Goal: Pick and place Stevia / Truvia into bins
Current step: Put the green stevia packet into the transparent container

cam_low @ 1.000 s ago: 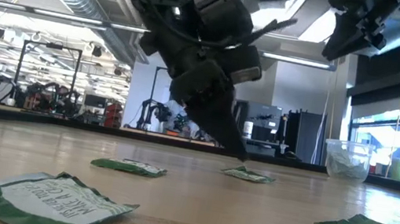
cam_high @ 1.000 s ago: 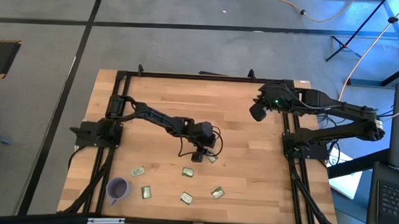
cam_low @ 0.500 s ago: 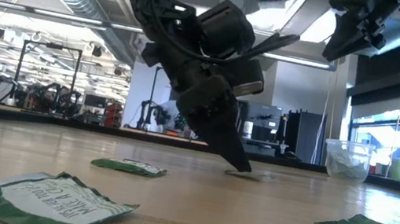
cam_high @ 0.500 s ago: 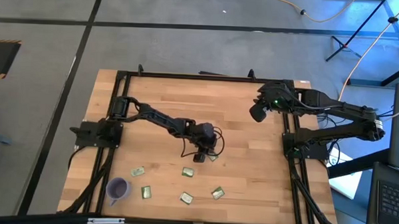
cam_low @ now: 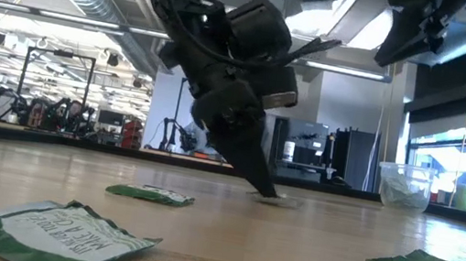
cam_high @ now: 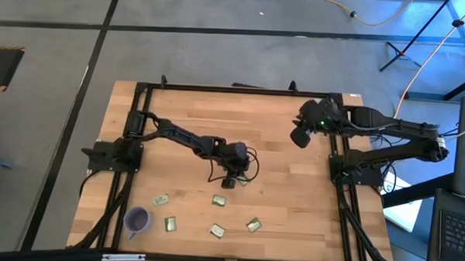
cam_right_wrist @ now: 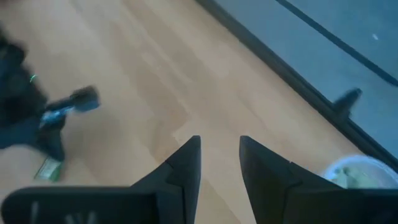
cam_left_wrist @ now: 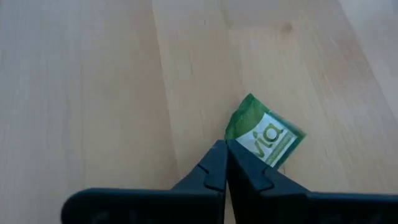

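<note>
Left wrist view: the left end effector [cam_left_wrist: 226, 155] has clamped shut on a sachet [cam_left_wrist: 266, 134] corner; its long axis runs diagonally.

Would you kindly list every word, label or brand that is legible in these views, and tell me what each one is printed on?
"via": the end of a brand name on the sachet pinched at its corner by the left claw, left wrist view; the first letters are hidden.
Nearest sachet in the low view: several lines of print, slanted and only partly legible, including "MAKE A".
Other sachets on the table: too small to read.
</note>
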You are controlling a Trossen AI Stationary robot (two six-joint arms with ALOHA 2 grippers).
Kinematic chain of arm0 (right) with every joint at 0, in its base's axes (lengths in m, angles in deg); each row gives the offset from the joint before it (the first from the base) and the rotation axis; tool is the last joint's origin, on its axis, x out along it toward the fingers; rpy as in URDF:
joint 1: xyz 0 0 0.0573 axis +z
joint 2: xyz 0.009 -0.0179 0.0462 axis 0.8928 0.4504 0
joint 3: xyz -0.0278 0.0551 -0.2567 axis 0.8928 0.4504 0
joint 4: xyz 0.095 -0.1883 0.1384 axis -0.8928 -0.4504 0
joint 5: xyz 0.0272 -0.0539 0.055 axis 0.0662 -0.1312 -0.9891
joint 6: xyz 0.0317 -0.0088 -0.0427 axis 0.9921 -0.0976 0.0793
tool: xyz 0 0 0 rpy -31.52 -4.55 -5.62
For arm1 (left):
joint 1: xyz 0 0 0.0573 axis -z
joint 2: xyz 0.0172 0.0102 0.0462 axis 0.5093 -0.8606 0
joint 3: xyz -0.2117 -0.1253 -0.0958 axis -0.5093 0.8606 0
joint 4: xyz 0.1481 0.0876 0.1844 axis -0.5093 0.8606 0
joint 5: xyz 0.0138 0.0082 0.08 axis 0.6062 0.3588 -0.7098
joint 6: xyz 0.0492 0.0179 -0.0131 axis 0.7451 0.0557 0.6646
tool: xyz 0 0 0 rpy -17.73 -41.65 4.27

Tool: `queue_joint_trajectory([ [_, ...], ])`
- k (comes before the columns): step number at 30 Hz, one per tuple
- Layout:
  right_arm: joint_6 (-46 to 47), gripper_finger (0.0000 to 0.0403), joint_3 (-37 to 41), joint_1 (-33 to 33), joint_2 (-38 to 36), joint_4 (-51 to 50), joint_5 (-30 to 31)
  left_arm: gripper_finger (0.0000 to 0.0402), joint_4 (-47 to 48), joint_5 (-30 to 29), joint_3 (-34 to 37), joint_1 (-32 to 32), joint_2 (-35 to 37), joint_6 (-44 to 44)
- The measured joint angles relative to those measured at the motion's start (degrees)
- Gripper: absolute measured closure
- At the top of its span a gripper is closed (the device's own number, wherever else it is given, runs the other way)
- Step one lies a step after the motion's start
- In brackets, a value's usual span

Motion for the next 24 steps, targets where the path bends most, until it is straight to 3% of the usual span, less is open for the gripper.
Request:
queue_joint_trajectory([
  [3, -3.76, 0.0289, 0.89, 2.99, 0.04, 3.51, -0.03, 0.0399, 0.74, -2.83, 0.04, -0.81, 3.80, 1.39],
  [9, -12.33, 0.0289, 8.50, 8.38, 0.14, 18.81, -2.13, 0.0400, -1.21, -20.91, -0.17, -0.69, 12.39, 8.41],
  [13, -16.31, 0.0289, 14.16, 10.94, 0.17, 29.58, -5.59, 0.0400, -3.37, -28.40, -0.34, -0.39, 17.07, 12.63],
  [20, -19.36, 0.0289, 20.22, 13.33, 0.17, 43.11, -7.83, 0.0399, -5.29, -32.78, -0.27, 0.36, 18.69, 16.15],
  [24, -18.72, 0.0289, 22.11, 13.32, 0.17, 45.07, -7.84, 0.0400, -5.35, -33.06, -0.27, 1.18, 18.67, 16.56],
])
